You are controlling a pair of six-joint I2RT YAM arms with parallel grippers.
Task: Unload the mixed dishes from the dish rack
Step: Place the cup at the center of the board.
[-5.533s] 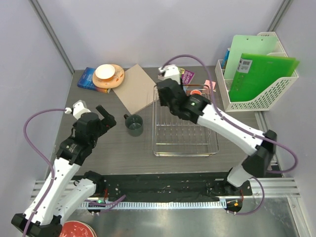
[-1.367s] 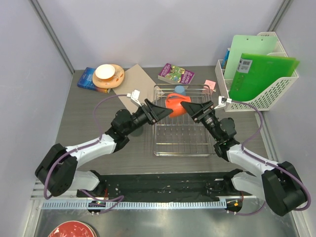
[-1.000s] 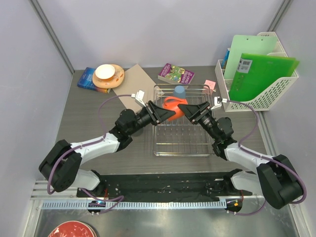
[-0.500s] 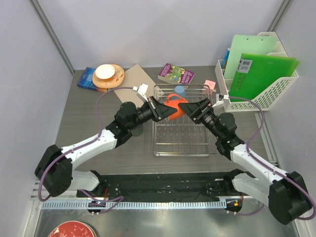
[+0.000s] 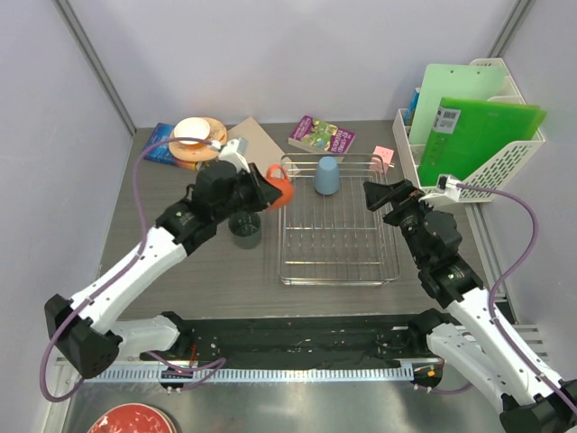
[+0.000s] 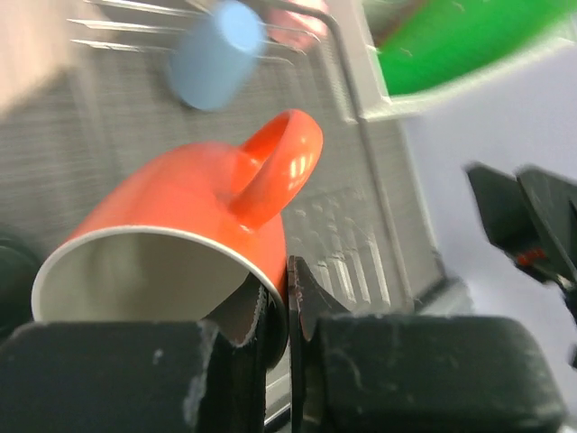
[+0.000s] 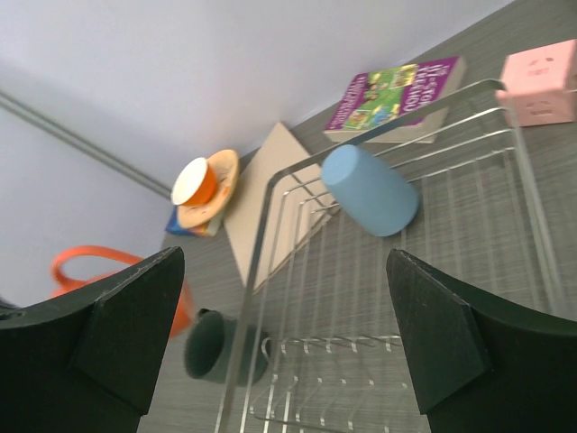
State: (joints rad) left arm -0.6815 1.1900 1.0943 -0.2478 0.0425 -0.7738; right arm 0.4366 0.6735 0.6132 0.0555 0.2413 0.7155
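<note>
No legible text or labels

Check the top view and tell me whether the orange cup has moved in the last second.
Yes. The orange cup has shifted left, from above the dish rack wires to its left rim, gripped by the left gripper.

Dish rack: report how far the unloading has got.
Done: the mug stands on the table left of the rack, and the bowl sits on the plates at the back left. In hand: the left gripper is shut on the rim of the orange cup, by the rack's left edge. Left: the blue cup is in the rack. The right gripper is open and empty.
</note>
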